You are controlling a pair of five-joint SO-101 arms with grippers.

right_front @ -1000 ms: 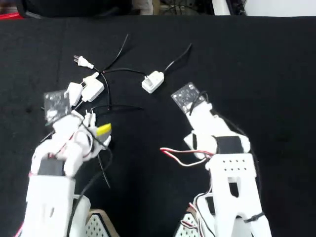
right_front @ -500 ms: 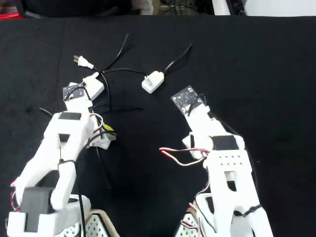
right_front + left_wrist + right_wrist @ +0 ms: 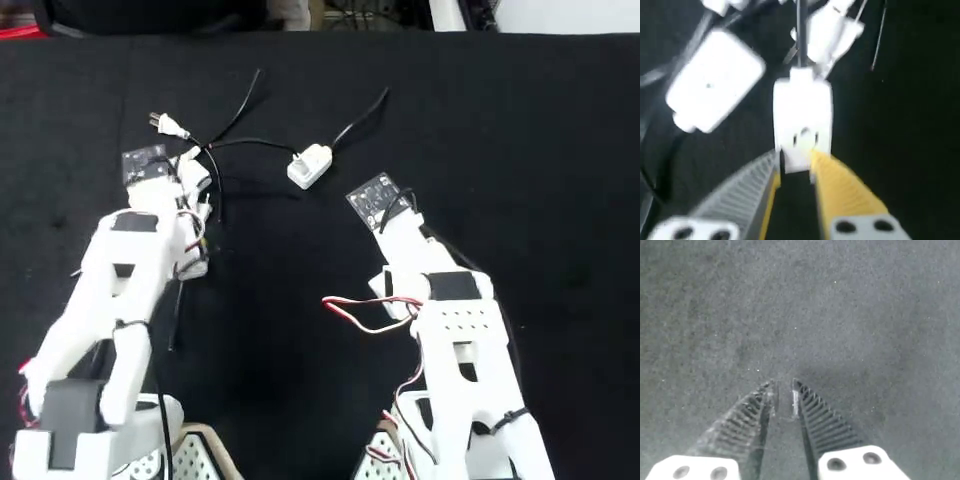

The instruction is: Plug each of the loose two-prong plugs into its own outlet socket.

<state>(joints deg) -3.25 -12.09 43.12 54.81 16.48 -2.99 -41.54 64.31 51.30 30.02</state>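
My left gripper [image 3: 796,162] is closing on the near end of a small white socket block [image 3: 802,117] whose black cord runs off its far end. A larger white block [image 3: 715,82] lies just beside it, and another white plug [image 3: 832,30] lies beyond. From above, the left arm [image 3: 135,260] stands over this cluster at the table's left. A loose two-prong plug [image 3: 168,126] lies farther back. A white socket [image 3: 309,166] rests mid-table on its own cord. My right gripper [image 3: 783,386] hangs over bare black cloth, shut with nothing between its fingers.
Thin black cords [image 3: 235,110] loop around the left cluster and trail toward the back. A black cloth [image 3: 520,150] covers the table, with open room on the right half. The right arm [image 3: 440,300] stands near the middle front.
The left arm has come down at the cluster of white pieces, its gripper now turned and less open. The right arm has barely shifted.
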